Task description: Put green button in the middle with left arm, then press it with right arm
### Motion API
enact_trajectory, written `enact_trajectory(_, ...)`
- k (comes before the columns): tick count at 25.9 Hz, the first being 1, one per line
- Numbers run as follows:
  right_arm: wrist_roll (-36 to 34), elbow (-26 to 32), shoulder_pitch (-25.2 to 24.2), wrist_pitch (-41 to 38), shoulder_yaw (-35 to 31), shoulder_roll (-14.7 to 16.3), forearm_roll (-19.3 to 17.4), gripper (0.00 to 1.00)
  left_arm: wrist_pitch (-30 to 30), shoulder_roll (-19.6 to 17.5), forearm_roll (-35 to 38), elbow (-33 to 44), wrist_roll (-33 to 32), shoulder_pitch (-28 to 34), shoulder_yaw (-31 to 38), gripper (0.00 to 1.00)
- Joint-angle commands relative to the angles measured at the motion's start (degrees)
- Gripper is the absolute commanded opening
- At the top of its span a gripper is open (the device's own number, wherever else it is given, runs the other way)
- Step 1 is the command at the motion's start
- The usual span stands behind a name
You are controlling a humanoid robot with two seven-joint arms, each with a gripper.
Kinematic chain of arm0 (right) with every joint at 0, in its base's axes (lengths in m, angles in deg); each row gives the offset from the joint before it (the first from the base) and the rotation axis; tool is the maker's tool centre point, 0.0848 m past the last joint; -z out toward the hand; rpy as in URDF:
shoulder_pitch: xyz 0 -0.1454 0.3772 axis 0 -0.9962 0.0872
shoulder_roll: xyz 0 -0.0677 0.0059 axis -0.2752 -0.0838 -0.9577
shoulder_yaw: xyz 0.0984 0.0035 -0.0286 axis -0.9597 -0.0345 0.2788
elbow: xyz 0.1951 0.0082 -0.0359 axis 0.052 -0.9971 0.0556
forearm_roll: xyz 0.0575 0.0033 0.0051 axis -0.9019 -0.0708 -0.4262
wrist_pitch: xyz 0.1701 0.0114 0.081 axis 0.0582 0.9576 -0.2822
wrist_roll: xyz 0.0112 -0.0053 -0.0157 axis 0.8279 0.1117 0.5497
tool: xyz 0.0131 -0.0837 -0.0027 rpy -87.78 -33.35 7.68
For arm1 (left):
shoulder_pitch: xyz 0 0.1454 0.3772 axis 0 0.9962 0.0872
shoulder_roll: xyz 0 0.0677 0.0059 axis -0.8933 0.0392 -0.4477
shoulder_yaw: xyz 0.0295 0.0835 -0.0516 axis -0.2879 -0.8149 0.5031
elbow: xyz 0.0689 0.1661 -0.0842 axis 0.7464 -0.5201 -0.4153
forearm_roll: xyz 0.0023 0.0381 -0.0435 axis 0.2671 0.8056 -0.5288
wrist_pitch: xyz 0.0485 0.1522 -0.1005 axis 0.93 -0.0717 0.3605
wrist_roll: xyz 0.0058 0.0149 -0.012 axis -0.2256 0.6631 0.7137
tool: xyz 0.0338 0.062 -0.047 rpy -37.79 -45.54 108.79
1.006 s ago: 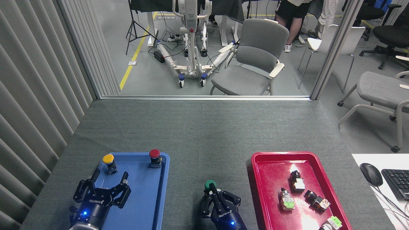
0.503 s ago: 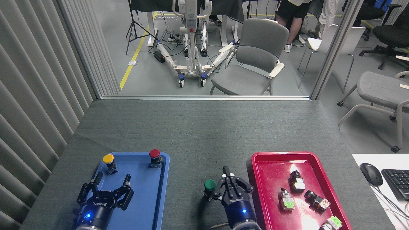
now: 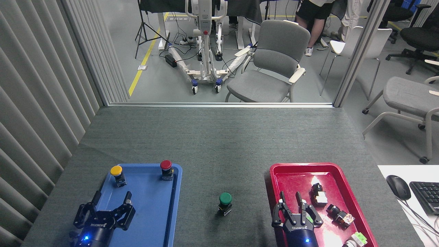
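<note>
green button point(image 3: 225, 199) looks light, rigid and tippy; grab its boxy base. left gripper point(image 3: 110, 204) and right gripper point(image 3: 290, 203) jaws both released.

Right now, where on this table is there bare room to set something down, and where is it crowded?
The whole far stretch of grey felt beyond both trays is bare. Between the blue tray and the red tray, only the green button stands. The red tray is crowded with parts, with the right gripper over its near left. The blue tray holds two buttons at its far edge and the left gripper.
</note>
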Motion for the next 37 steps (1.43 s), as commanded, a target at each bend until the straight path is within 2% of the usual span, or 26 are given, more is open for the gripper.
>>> enact_trajectory(1, 0.02, 0.19, -0.38, -0.13, -1.27, 1.03, -0.02, 1.00, 0.48, -0.22, -0.06, -0.12, 0.03, 0.32, 1.87, 1.00)
enact_trajectory(13, -0.07, 0.98, -0.47, -0.57, -1.19, 0.86, -0.02, 1.00, 2.24, -0.22, -0.76, 0.49, 0.12, 1.11, 3.36, 1.00)
enact_trajectory(18, -0.07, 1.07, -0.38, -0.57, -1.19, 1.03, -0.02, 1.00, 2.24, -0.22, -2.43, 0.67, 0.29, 2.26, 7.49, 1.00)
enact_trajectory(24, 0.02, 1.42, -0.38, 0.13, -1.27, 0.59, -0.02, 1.00, 2.51, -0.48, -2.52, 0.49, 0.12, 2.17, 7.84, 1.00)
enact_trajectory(31, 0.02, 1.42, -0.47, 0.48, -1.19, 0.33, 0.34, 1.00, 4.61, -0.48, -2.52, 0.93, 0.12, 2.26, 8.20, 1.00)
enact_trajectory(34, 0.02, 1.42, -0.47, 1.10, -1.10, 0.33, 0.51, 1.00, 7.78, -0.48, -2.43, 0.93, 0.12, 2.26, 8.20, 1.00)
enact_trajectory(37, -0.77, 1.33, -0.47, 3.12, -0.92, 0.33, 0.51, 1.00, 8.13, -0.30, -2.43, 4.36, 0.20, 3.57, 8.46, 1.00)
